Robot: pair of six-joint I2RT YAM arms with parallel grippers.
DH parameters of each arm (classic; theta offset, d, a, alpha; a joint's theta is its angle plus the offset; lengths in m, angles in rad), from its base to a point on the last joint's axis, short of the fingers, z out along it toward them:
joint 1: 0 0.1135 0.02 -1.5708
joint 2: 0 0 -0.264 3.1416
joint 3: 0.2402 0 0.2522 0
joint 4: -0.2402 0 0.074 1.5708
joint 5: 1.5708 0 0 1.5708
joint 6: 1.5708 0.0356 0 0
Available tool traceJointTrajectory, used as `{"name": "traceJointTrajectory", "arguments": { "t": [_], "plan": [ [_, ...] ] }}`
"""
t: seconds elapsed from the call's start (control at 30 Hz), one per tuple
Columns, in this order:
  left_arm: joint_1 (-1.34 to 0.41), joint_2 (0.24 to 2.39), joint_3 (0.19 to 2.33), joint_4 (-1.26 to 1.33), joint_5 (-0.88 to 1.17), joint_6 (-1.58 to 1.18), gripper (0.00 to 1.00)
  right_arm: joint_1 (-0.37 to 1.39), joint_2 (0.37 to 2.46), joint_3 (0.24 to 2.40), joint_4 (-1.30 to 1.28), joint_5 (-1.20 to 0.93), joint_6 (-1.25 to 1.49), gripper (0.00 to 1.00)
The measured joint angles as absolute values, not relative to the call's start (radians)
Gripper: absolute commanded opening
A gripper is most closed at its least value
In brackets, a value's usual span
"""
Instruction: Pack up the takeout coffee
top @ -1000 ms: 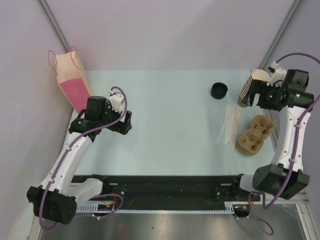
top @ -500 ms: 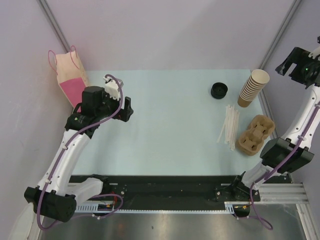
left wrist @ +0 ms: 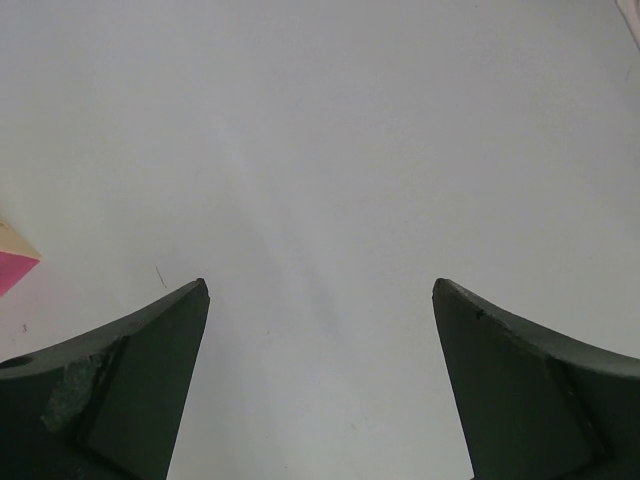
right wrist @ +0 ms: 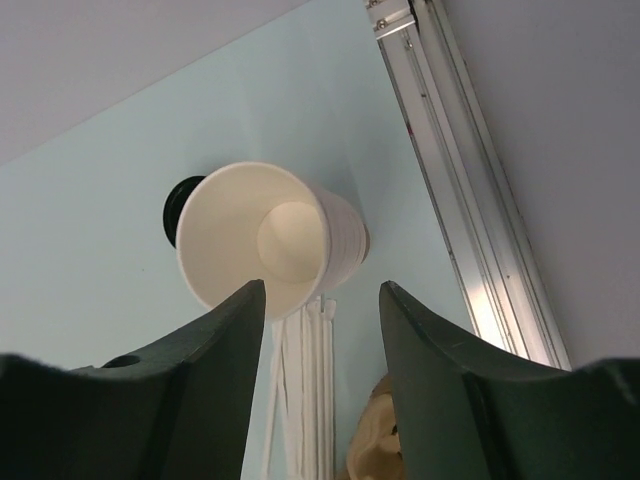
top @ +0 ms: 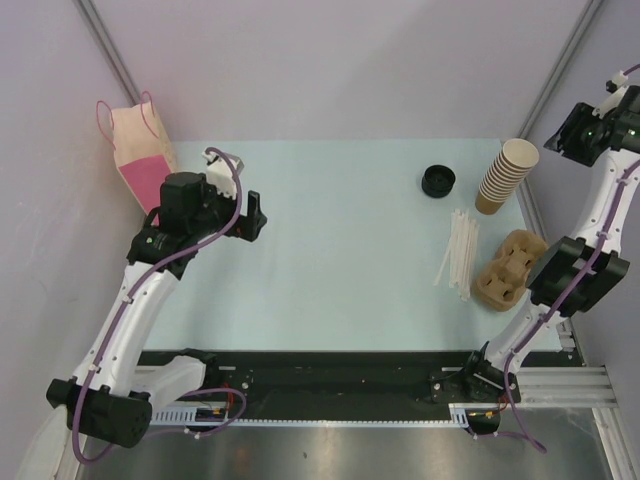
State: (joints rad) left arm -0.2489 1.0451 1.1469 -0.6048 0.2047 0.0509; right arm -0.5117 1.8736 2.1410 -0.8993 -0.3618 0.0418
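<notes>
The takeout coffee is out of view. A stack of lidless tan cups (top: 505,172) stands at the back right, and in the right wrist view I look down into its white top cup (right wrist: 270,235). A black lid (top: 438,181) lies left of the stack. My right gripper (top: 568,133) hangs high beside and above the stack. Its jaws (right wrist: 322,285) stand partly apart with nothing between them. My left gripper (top: 255,215) is wide open and empty over bare table (left wrist: 320,283), right of the bag.
A pink and tan paper bag (top: 140,155) stands at the back left, its corner (left wrist: 15,262) showing in the left wrist view. White straws (top: 460,250) and a brown pulp carrier (top: 510,268) lie in front of the cup stack. A metal frame rail (right wrist: 470,200) runs along the table's right edge.
My right gripper left the cup stack and moved off to the right, and its jaws narrowed. The stack stayed put. My left arm rose and swung slightly back.
</notes>
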Motion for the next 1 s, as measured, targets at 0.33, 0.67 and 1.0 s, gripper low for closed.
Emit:
{"name": "traceJointTrajectory", "arguments": {
  "t": [0.33,0.67,1.0],
  "plan": [
    [-0.249,1.045,1.147,-0.572,0.213,0.042,1.0,-0.453,1.98,2.167,-0.881,-0.28,0.035,0.5],
    [-0.249,1.05,1.147,-0.545,0.213,0.033,1.0,-0.415,2.003,2.181,-0.854,-0.22,0.024,0.45],
    [-0.249,1.058,1.147,-0.539,0.213,0.032,0.99,-0.428,2.007,2.181,-0.854,-0.208,0.023,0.39]
  ]
}}
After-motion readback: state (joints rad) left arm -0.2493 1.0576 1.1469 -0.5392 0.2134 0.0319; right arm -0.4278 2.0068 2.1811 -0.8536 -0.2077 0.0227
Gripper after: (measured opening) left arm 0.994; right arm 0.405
